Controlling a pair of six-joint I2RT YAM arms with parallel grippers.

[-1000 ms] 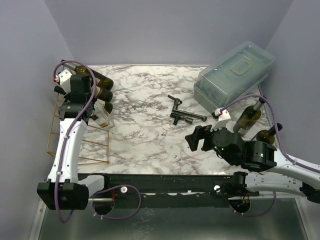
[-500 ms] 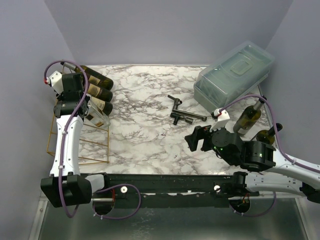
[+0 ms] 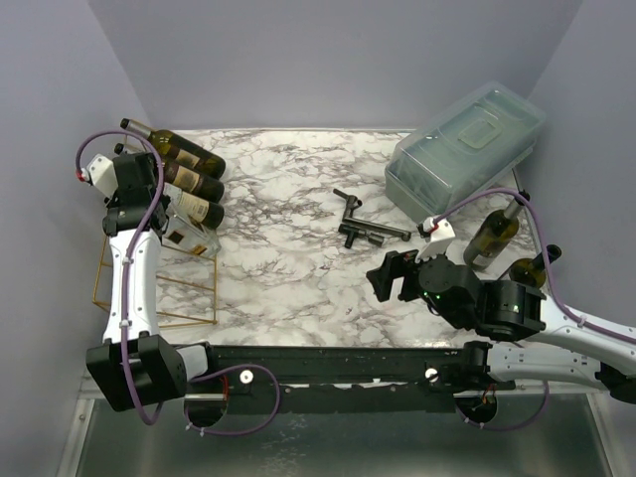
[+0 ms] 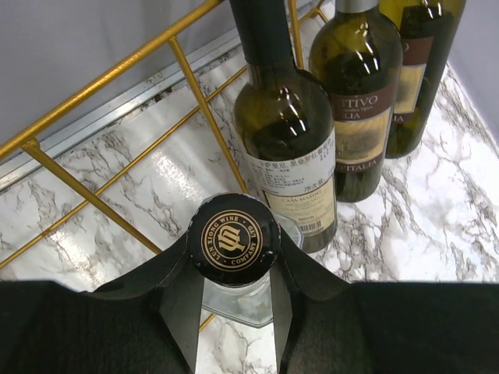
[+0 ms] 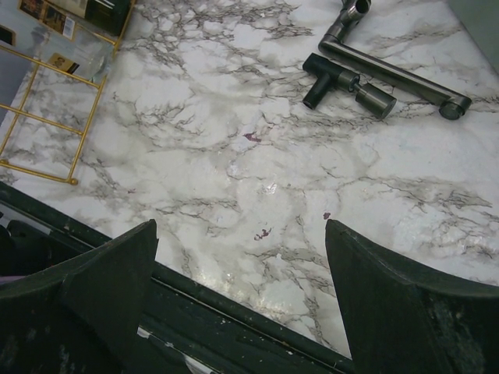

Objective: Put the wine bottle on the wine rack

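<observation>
Left wrist, wine bottle (image 4: 234, 241) end-on, cap toward camera

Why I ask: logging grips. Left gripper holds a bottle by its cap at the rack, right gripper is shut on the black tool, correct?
No: the right gripper is open and empty, the black tool lying apart, per the right wrist view. Rest stands.

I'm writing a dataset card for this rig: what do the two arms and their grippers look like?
The left arm and right arm have white links between black joint housings. A purple cable loops along each, ending at a white wrist module with a red tip. The left gripper and right gripper have black, wedge-shaped fingers. Tiny green lights glow on the right arm's joints.
</observation>
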